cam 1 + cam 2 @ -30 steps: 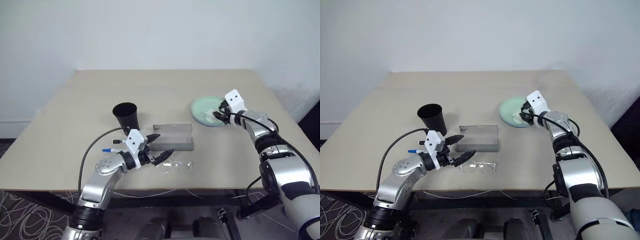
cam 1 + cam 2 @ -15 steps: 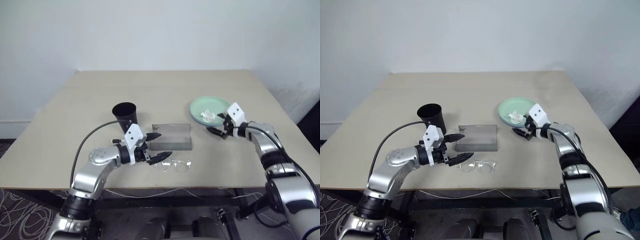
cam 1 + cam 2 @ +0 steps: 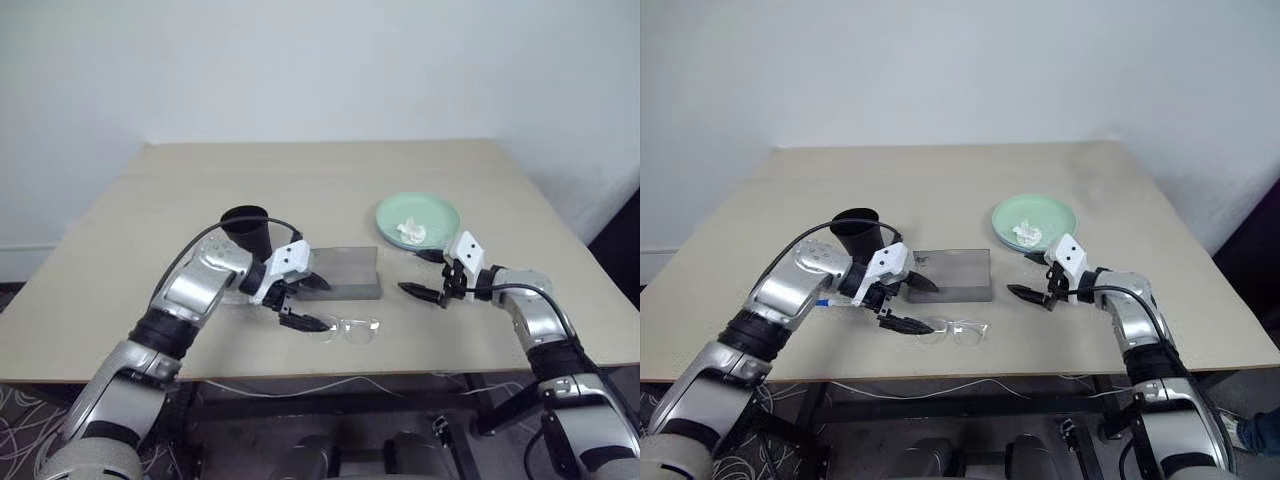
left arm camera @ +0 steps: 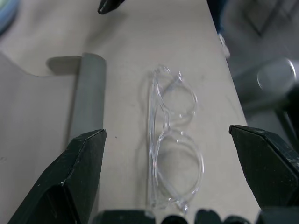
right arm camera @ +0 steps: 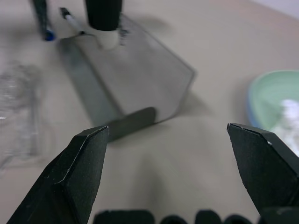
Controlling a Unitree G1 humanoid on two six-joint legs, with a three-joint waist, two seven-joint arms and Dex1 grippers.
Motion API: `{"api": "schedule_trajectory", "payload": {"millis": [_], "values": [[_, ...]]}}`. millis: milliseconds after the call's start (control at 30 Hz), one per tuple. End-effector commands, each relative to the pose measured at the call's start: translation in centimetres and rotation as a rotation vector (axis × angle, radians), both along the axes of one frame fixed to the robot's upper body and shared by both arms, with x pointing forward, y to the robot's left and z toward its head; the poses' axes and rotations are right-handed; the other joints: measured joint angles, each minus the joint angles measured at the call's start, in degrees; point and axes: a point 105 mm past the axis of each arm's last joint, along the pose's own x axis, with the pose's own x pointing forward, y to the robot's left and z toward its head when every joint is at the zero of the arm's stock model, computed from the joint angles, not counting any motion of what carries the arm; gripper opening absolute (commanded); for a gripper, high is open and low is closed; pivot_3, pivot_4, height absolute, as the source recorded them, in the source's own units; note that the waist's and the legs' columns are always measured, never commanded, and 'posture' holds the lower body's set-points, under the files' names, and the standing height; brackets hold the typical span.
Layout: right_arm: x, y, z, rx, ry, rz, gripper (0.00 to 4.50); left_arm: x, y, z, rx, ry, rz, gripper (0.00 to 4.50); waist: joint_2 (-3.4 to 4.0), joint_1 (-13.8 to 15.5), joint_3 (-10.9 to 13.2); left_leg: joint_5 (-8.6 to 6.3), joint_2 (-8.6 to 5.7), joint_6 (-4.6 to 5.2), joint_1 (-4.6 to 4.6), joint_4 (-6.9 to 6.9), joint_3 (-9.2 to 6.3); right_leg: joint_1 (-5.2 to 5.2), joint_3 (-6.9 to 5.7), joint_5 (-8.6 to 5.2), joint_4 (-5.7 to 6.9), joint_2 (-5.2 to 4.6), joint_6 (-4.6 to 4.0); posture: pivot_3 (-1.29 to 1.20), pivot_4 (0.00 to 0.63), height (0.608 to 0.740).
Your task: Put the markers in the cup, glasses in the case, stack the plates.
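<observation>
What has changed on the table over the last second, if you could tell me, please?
The right gripper has let go at the mint green plate and drawn back toward the robot, fingers open and empty, leaving a white scrap on it. The left gripper turned at the wrist to hang open over the glasses. The glasses, the case and the cup stayed put.

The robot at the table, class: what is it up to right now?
It is tidying the table. Its left hand, open, hangs over the glasses lying beside the open case, ready to grasp them. Its right hand, open and empty, sits near the stacked plates, which hold a white scrap.
</observation>
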Motion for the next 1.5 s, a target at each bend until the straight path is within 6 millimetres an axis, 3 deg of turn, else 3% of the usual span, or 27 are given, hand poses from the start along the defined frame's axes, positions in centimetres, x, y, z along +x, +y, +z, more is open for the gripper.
{"api": "schedule_trajectory", "payload": {"millis": [33, 467, 567, 800, 1100, 1200, 1300, 1500], "values": [[-0.6, 0.6, 1.8, 0.046, -0.033, 0.040, 4.39, 0.5, -0.5, 0.3, 0.042, -0.041, -0.079, 4.50, -0.01, 0.00, 0.00, 0.00, -0.01, 0.01, 0.00, 0.00, 0.00, 0.02, 0.00, 0.00, -0.03, -0.01, 0.01, 0.00, 0.000, 0.740], [-2.4, 1.2, 0.9, 0.070, 0.012, 0.045, 4.39, 1.7, -3.1, -1.5, 0.100, -0.107, -0.153, 4.50, -0.06, -0.02, 0.02, -0.01, 0.02, 0.02, -0.09, 0.17, -0.03, 0.03, -0.04, 0.05, 0.00, -0.02, 0.11, 0.00, 0.000, 0.740], [-2.6, 1.3, 0.8, 0.072, 0.020, 0.048, 4.42, 1.9, -3.7, -1.5, 0.085, -0.118, -0.148, 3.96, -0.06, -0.01, 0.02, -0.01, 0.02, 0.02, -0.12, 0.22, -0.03, 0.03, -0.05, 0.06, 0.00, -0.03, 0.12, 0.00, 0.000, 0.740], [-2.6, 1.5, 0.7, 0.072, 0.022, 0.047, 4.42, 1.6, -3.9, -1.9, 0.088, -0.108, -0.165, 1.62, -0.07, -0.02, 0.03, -0.01, 0.02, 0.03, -0.12, 0.29, -0.03, 0.06, -0.07, 0.09, 0.01, -0.02, 0.17, 0.00, 0.000, 0.740], [-2.4, 1.5, 0.7, 0.069, 0.017, 0.038, 4.42, 1.4, -3.4, -2.0, 0.109, -0.093, -0.181, 1.62, -0.08, -0.02, 0.03, -0.01, 0.02, 0.04, -0.13, 0.31, -0.05, 0.07, -0.08, 0.09, 0.01, -0.02, 0.18, 0.00, 0.000, 0.740], [-2.3, 1.6, 0.7, 0.070, 0.015, 0.035, 4.42, 1.4, -3.4, -2.0, 0.110, -0.092, -0.183, 1.04, -0.08, -0.03, 0.02, -0.01, 0.02, 0.04, -0.12, 0.31, -0.04, 0.07, -0.08, 0.09, 0.01, -0.02, 0.18, 0.00, 0.000, 0.740], [-2.4, 1.7, 0.7, 0.070, 0.014, 0.034, 4.42, 1.3, -3.5, -1.9, 0.108, -0.090, -0.185, 0.11, -0.07, -0.03, 0.02, -0.01, 0.02, 0.03, -0.11, 0.31, -0.04, 0.07, -0.08, 0.09, 0.02, -0.02, 0.18, 0.00, 0.000, 0.740], [-2.3, 1.7, 0.7, 0.069, 0.012, 0.033, 4.42, 1.1, -3.6, -1.3, 0.085, -0.075, -0.196, 0.11, -0.07, -0.03, 0.02, -0.01, 0.02, 0.03, -0.10, 0.33, -0.05, 0.11, -0.09, 0.09, 0.03, -0.02, 0.17, 0.00, 0.000, 0.740]]}}
